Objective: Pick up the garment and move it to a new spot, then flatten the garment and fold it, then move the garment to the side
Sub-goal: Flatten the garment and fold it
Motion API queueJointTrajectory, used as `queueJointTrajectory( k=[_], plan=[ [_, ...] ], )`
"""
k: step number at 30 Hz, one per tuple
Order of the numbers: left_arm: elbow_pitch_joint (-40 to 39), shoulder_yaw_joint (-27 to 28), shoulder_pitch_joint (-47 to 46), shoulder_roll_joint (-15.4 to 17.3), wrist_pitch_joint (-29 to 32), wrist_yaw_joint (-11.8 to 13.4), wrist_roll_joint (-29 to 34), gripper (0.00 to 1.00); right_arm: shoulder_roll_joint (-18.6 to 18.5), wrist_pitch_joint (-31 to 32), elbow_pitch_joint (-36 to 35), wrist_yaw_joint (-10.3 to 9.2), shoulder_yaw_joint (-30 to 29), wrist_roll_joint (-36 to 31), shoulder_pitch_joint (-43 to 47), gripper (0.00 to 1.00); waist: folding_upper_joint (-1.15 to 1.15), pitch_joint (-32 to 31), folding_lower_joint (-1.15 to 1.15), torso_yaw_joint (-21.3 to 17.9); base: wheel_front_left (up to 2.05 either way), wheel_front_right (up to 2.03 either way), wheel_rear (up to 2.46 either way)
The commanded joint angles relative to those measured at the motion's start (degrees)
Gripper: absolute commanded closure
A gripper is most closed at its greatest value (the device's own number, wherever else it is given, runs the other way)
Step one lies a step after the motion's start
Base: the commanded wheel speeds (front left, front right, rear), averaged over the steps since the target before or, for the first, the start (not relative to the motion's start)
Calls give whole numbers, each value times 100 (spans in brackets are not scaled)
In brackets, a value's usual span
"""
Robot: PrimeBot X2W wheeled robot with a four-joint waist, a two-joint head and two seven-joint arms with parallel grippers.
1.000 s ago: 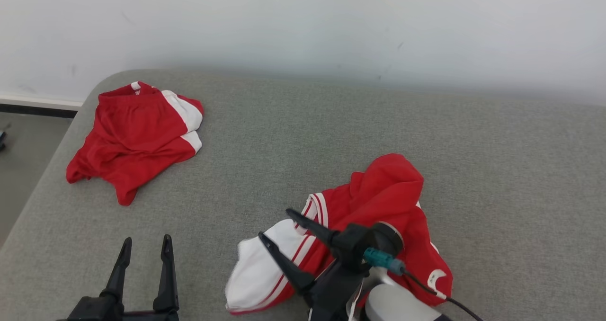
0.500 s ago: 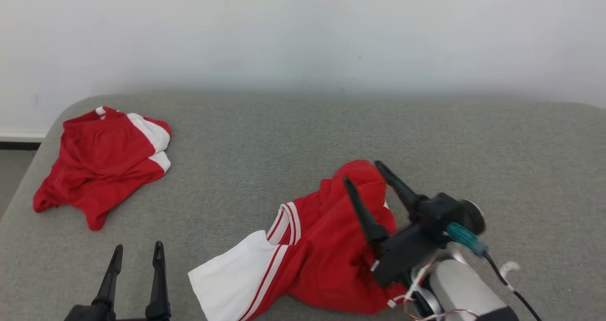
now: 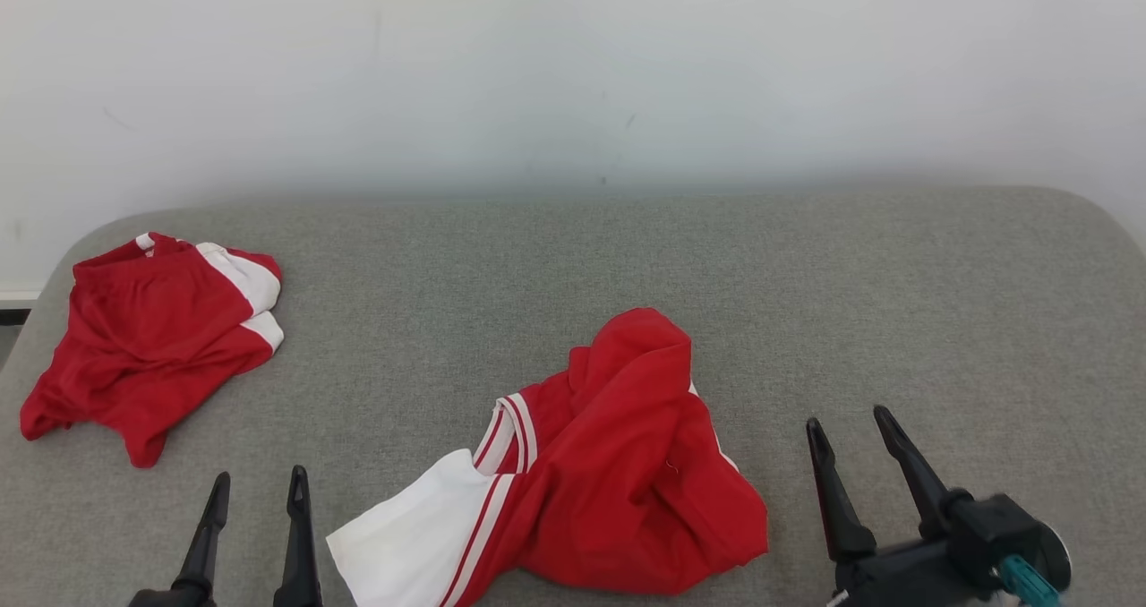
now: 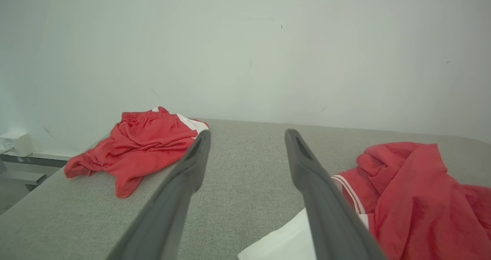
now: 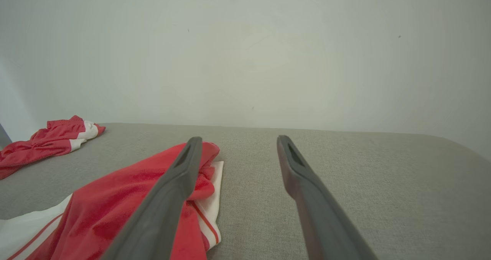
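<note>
Garment (image 3: 618, 473) just left of right hand (image 3: 846, 417)

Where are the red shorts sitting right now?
In the head view the red shorts lie at the far left corner of the grey surface, apart from the crumpled red and white garment near the middle.

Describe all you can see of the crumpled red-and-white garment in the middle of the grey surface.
The garment is thin, smooth-looking cloth, mostly red, with a white panel at its near-left end edged by red and white stripes. It lies crumpled, not flattened, with a raised red hump at its far end. It rests on the grey surface, centred near the front. The open left end effector and open right end effector flank it without touching.
</note>
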Motion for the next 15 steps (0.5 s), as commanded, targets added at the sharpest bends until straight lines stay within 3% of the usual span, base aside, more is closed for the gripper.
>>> queueJointTrajectory(
  k=[1,15],
  plan=[
    [-39,3,75,-9,-19,29,27,0,58,30,-134,-13,-92,-23,174,0,0,1,0,-5,0,0,0],
    [-65,56,147,-6,-19,15,74,0,285,295,-617,-13,-386,-132,792,0,0,-21,0,17,0,0,0]
  ],
)
